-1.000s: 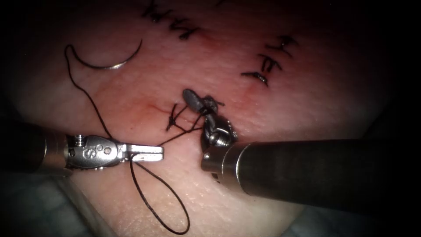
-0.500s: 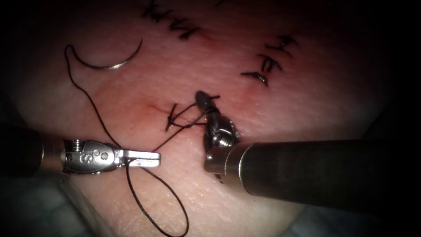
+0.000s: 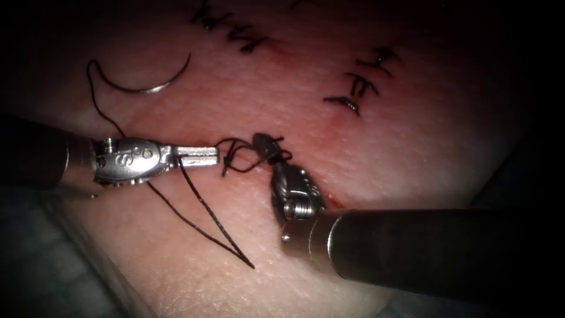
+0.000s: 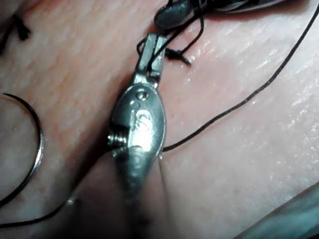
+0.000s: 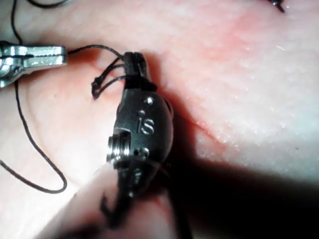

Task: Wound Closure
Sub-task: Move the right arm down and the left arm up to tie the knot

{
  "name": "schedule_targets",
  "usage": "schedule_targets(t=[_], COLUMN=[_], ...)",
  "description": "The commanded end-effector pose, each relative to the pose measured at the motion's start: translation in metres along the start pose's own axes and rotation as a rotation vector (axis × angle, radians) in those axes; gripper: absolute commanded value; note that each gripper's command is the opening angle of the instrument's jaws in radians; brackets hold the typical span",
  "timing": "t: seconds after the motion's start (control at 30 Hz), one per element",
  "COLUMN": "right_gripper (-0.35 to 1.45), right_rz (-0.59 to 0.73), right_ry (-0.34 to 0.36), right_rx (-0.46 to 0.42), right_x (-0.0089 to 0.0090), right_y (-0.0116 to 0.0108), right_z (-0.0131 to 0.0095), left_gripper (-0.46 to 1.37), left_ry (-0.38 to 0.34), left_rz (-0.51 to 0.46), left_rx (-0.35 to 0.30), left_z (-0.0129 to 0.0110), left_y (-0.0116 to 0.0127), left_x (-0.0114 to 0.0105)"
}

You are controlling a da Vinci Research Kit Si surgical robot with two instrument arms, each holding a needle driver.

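My left tool (image 3: pixel 207 155) comes in from the left with its jaws shut on the thread (image 3: pixel 206 212) right beside the stitch knot (image 3: pixel 229 163). The right tool (image 3: pixel 263 143) points up at the knot from the right. Its jaws are shut on the thread, and strands are wound around them. The curved needle (image 3: pixel 147 88) lies free on the tissue (image 3: pixel 194 277) at the upper left, out of the tissue and held by neither tool. The left wrist view has the left jaws (image 4: pixel 153 44) and the needle (image 4: pixel 38 149). The right wrist view has the right jaws (image 5: pixel 134 62) and the knot (image 5: pixel 94 89).
Finished dark stitches (image 3: pixel 235 35) sit at the top, and others (image 3: pixel 362 82) at the upper right. A slack fold of thread (image 3: pixel 244 262) lies on the tissue below the tools. Red fluid (image 3: pixel 335 121) tints the tissue around the knot.
The left tool has moved up and to the right, level with the knot, pulling the big thread loop into a narrow fold. The right tool's jaws shifted slightly and stayed by the knot.
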Motion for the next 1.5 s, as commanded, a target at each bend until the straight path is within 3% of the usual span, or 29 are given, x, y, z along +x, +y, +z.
schedule_targets(t=[0.03,0.27,0.63,0.9,1.13,1.5], right_gripper=[-0.35,-0.35,-0.35,-0.35,-0.35,-0.35], right_rz=[-0.009,-0.080,-0.175,-0.275,-0.323,-0.345], right_ry=[0.000,-0.023,-0.047,-0.062,-0.117,-0.194], right_rx=[0.009,0.081,0.156,0.223,0.259,0.293], right_x=[0.0000,-0.0005,-0.0007,-0.0012,-0.0018,-0.0028], right_y=[-0.0001,-0.0014,-0.0021,-0.0027,-0.0034,-0.0046], right_z=[-0.0002,-0.0013,-0.0019,-0.0023,-0.0027,-0.0039], left_gripper=[-0.35,-0.35,-0.35,-0.35,-0.35,-0.35], left_ry=[-0.010,-0.029,-0.032,-0.025,-0.018,-0.024], left_rz=[0.004,0.001,0.005,-0.009,-0.004,-0.002], left_rx=[-0.004,-0.006,-0.047,-0.064,-0.077,-0.054], left_z=[0.0001,0.0015,0.0034,0.0065,0.0089,0.0100], left_y=[-0.0009,-0.0071,-0.0108,-0.0148,-0.0186,-0.0237], left_x=[-0.0001,-0.0019,-0.0034,-0.0038,-0.0048,-0.0057])
